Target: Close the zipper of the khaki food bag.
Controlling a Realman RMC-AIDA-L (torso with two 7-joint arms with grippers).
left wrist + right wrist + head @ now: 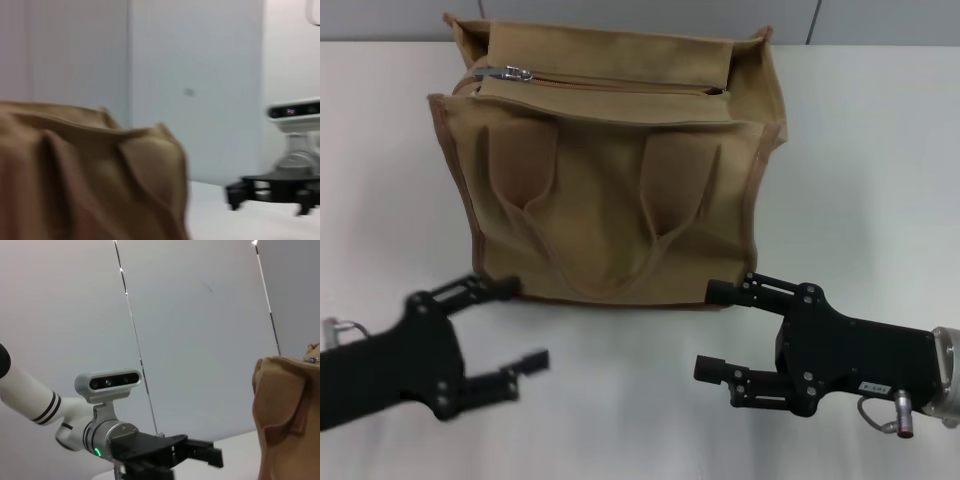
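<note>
both end effectors, left (525,325) and right (712,330), gape empty; bag (610,170) interior hidden.

A white table (880,180) carries everything here, its plain surface running out to every edge of the head view, with a grey wall meeting its far edge at twelve o'clock. Directly on it stands the khaki food bag (620,200), upright, filling the centre and reaching toward twelve o'clock. Its base edge rests on the tabletop at about the middle of the view. Bare tabletop lies at three, six and nine o'clock of it.
</note>
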